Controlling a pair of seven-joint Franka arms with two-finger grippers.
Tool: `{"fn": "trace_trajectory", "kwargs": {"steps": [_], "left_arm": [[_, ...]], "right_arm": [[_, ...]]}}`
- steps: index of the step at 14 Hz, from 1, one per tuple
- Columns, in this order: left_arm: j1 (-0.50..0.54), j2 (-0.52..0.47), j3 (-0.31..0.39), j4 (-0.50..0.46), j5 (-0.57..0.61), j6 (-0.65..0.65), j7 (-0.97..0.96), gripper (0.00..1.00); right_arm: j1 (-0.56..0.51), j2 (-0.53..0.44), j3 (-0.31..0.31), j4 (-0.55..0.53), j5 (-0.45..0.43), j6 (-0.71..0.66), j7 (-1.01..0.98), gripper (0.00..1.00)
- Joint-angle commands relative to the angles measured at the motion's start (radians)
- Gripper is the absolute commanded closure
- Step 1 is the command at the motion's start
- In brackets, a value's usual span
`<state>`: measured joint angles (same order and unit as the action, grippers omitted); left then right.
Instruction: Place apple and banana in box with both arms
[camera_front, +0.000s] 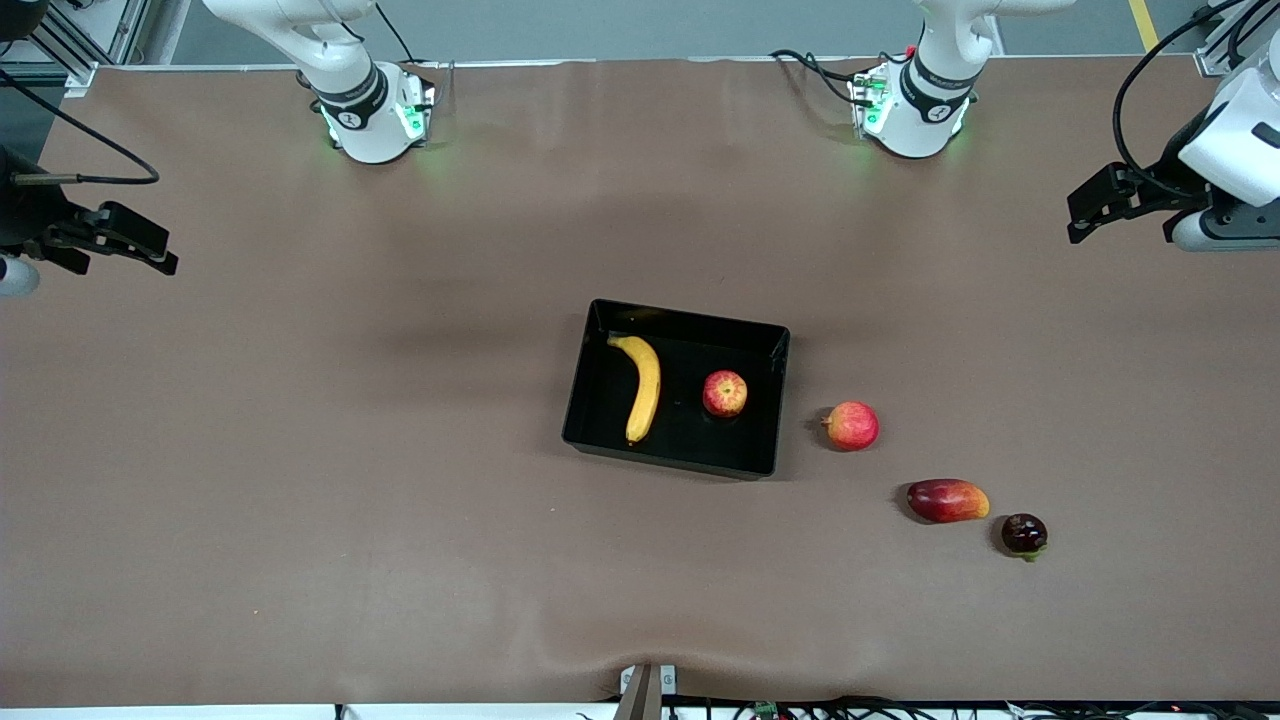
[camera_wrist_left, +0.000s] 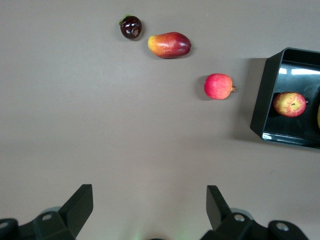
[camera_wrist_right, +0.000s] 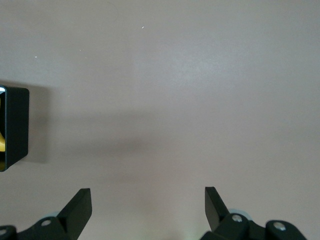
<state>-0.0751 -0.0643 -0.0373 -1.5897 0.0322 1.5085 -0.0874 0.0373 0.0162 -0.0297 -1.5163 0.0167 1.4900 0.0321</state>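
- The box (camera_front: 770, 400) sat near the middle of the table (camera_front: 300, 450), a shallow black tray with glossy low walls.
- The banana (camera_front: 643, 386) lay inside the box along the side toward the right arm's end, its dark tip pointing toward the front camera.
- The apple (camera_front: 725, 393) rested in the same box beside the banana, toward the left arm's end, its yellowish stem dimple facing up; the two fruits were apart.
- A pinkish-red round fruit (camera_front: 852, 425) lay on the table just outside the box, toward the left arm's end.
- A red-and-orange oblong fruit (camera_front: 947, 500) lay nearer the front camera than that, with a small dark round fruit (camera_front: 1024, 533) just beside it.
- The left gripper (camera_wrist_left: 147, 207) hung over bare table at the left arm's end, well apart from the box, its fingers spread wide and holding nothing.
- The right gripper (camera_wrist_right: 147, 207) hung over bare table at the right arm's end, its fingers likewise spread wide and empty; only a corner of the box showed in its wrist view.
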Motion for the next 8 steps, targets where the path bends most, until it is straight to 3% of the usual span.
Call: {"fn": "trace_trajectory", "kwargs": {"steps": [1,8], "left_arm": [[0.005,0.0,0.005,0.028,-0.006,-0.028,-0.006,0.0],[0.006,-0.005,0.008,0.028,-0.003,-0.036,-0.006,0.0]], "right_arm": [[0.006,0.001,-0.002,0.007,0.003,-0.008,0.009,0.0],[0.003,0.001,-0.004,0.008,0.002,-0.005,0.008,0.0]]}}
